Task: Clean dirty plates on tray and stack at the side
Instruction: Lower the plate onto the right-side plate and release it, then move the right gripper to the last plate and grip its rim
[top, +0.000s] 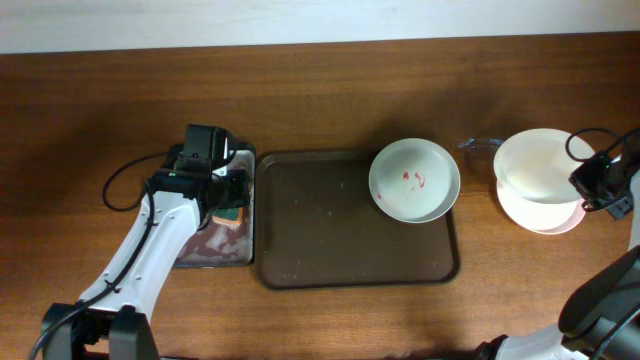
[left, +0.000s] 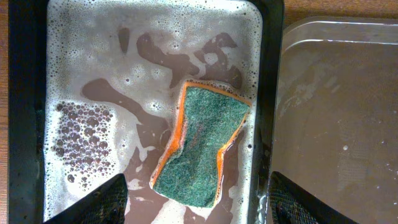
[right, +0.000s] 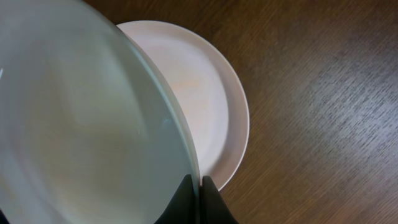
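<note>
Hanging over the small black tray (top: 215, 248) at the left of the overhead view, the left gripper (top: 232, 190) has its jaws spread wide and grips nothing. In the left wrist view its two dark fingers (left: 102, 202) show at the bottom edge, one on each side of a sponge (left: 199, 146). The sponge has a green scouring face and an orange body. It lies slantwise in brownish soapy water, with foam gathered along the black tray's upper and left walls.

Just right of the black tray sits the large brown tray (top: 350, 240), in the middle of the wooden table (top: 350, 90). One smeared plate (top: 414, 180) rests in the brown tray's upper right corner, with small red marks near its centre. The remaining floor of the brown tray shows only pale specks and droplets.

At the far right of the overhead view, off the brown tray, the right gripper (top: 582, 186) is closed tight on the rim of a plain white plate (top: 540, 165). The right wrist view shows the fingertips pinching that rim at the bottom of the frame. The plate is tilted over a pinkish-white plate (right: 205, 93) that lies flat on the table. Whether the two plates touch cannot be told.
</note>
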